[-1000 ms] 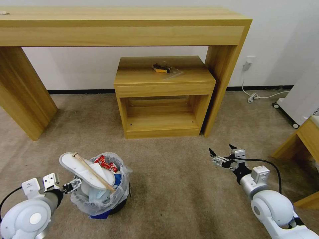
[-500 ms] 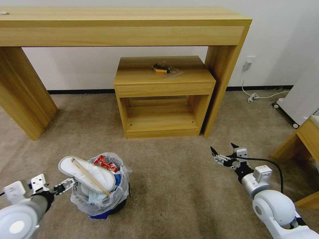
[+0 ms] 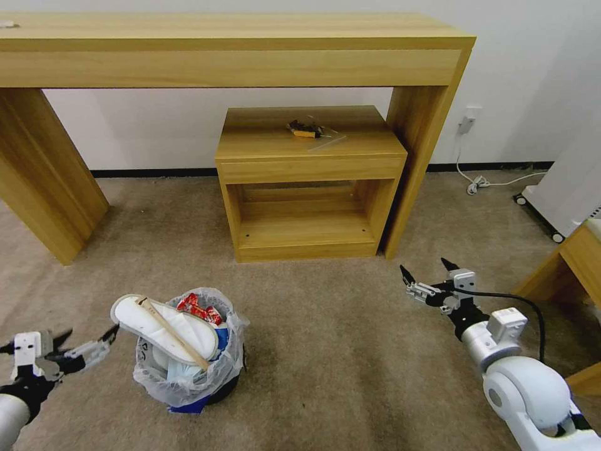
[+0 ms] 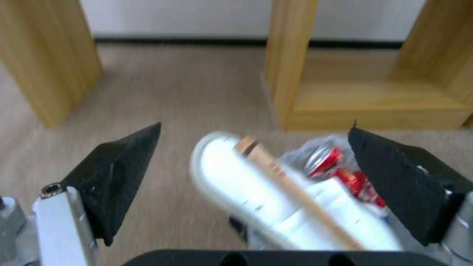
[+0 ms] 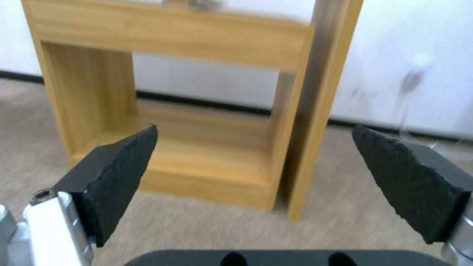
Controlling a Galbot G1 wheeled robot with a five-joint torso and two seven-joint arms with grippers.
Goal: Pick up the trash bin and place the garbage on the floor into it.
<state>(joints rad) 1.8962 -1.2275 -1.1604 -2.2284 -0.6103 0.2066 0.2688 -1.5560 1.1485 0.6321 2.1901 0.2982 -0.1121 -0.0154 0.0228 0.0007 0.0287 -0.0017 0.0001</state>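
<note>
Small round black trash bin (image 3: pixel 188 369) lined with a translucent white bag on the beige carpet floor (image 3: pixel 325 351), white slipper (image 3: pixel 164 326) and wooden stick (image 3: pixel 174 333) across its top, left hand (image 3: pixel 87 339) spread just beside it, right hand (image 3: pixel 429 275) spread, well apart, above bare carpet

Slipper (image 3: pixel 164 323) atop trash bin (image 3: pixel 188 376) (stick (image 3: pixel 173 333) across it), left of cabinet (image 3: pixel 309 183).
</note>
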